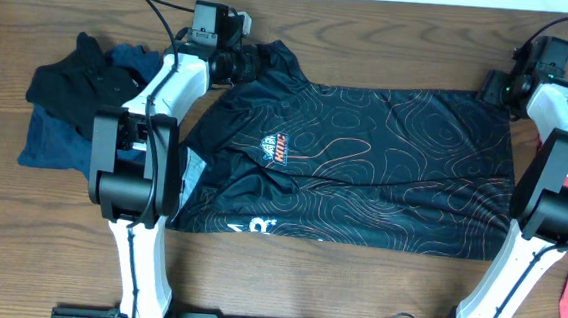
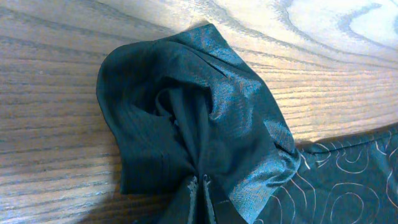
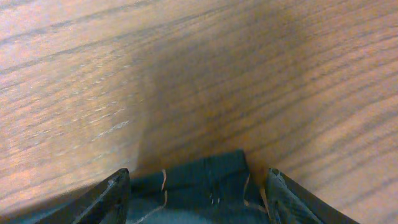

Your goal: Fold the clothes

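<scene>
Black jersey (image 1: pixel 364 155) with orange contour lines lies spread flat on the wooden table (image 1: pixel 373 35). At its far left corner the left gripper (image 1: pixel 239 64) pinches the bunched sleeve (image 2: pixel 186 106). The right gripper (image 3: pixel 198 180) straddles the far right hem, fingers spread. A dark clothes pile (image 1: pixel 67 104) lies beside the jersey.

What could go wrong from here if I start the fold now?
1. The right pincer stands open with only the jersey edge between its fingers; it may close on too little cloth and slip.
2. The left pincer seems pinched on a bunched sleeve, so the fold may come out creased.
3. The dark clothes pile lies beside the left arm; a sweep could snag it.
</scene>
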`<state>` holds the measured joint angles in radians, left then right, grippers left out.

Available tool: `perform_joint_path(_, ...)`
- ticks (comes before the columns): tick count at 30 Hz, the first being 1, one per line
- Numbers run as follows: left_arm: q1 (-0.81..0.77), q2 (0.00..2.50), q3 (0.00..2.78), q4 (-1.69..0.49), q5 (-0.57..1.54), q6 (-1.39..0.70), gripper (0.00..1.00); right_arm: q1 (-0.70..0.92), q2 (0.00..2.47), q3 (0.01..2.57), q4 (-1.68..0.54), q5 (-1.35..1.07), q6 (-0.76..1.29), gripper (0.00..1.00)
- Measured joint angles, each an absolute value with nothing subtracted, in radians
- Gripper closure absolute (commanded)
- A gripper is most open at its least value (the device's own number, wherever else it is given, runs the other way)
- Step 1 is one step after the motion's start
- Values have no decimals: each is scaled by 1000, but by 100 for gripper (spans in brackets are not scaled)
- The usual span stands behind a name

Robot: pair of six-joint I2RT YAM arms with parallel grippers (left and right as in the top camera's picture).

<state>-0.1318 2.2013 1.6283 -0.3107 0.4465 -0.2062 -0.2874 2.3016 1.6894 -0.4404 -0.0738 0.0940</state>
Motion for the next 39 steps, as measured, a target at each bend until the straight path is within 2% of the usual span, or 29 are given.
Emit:
perform_joint_path(1, -132, 2201, 1628, -311, 447, -206, 94, -287, 2303, 1692, -440, -74, 92, 44)
perform_joint_path(2, -132, 2201, 1628, -314, 447, -206, 94, -285, 2306, 1694, -440, -72, 87, 55)
perform_joint_path(5, -132, 2201, 1628, -327, 447, -206, 94, -282, 2310, 1699, -446, -64, 87, 96)
perform_joint_path(6, -132, 2201, 1628, -334, 447, -206, 94, -282, 2311, 1700, -449, -60, 86, 99)
perform_joint_path(15, -131, 2201, 1628, -395, 447, -206, 94, -281, 2310, 1719, -528, -34, 117, 99)
perform_joint_path(21, -121, 2148, 1628, -490, 447, -207, 94, -295, 2270, 1711, -662, 19, 134, 99)
perform_joint_path(32, -110, 1940, 1631, -990, 461, -176, 94, -316, 2006, 1706, -1164, 130, 143, 99)
perform_joint_path(39, -105, 1939, 1625, -1252, 461, -90, 94, -317, 1988, 1701, -1369, 171, 145, 99)
